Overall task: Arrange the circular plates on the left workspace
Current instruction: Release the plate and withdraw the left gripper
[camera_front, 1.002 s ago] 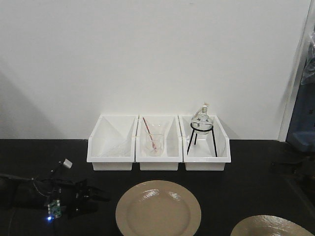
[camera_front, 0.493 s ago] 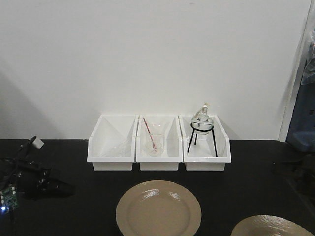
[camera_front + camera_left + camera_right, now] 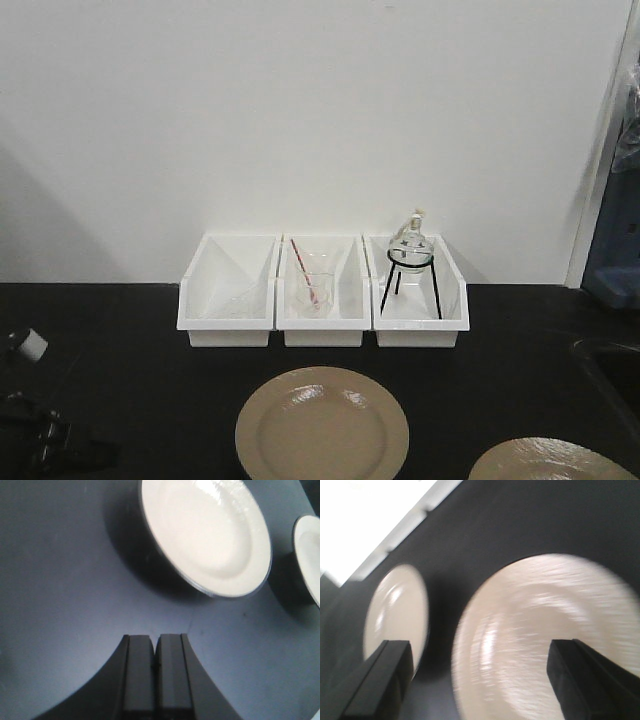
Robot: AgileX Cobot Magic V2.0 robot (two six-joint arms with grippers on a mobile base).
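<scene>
**Left wrist-mounted view: pincer shut on nothing, both plates off to its right**

Standing here, I see the left pincer (image 3: 155, 672) with its two black jaws pressed together and nothing between them. It hangs low over a bare stretch of the flat matte black bench top (image 3: 60, 580). My guess is that it is parked there, out of the way of the other arm.

Ahead of that pincer and to its right lies the nearer round glossy beige plate (image 3: 205, 535). It sits flat and face up with its dark rim showing, clear of the jaws. From the front, this plate is just in front of the row of three white rectangular plastic bins (image 3: 322, 300) against the wall.

Further right, across a strip of bare bench and well away from the left pincer, lies the second round glossy beige plate (image 3: 545, 640), also flat and face up. The right pincer (image 3: 480, 645) hovers off to the side of it. Its jaws are spread wide and empty, one toward each side of the plate, though that view is blurred.

That plate lies on the right side, so I judge it is the one yet to be carried leftward. Because it lies flat, only its thin rim offers a hold, which would explain the wide-open jaws.
</scene>
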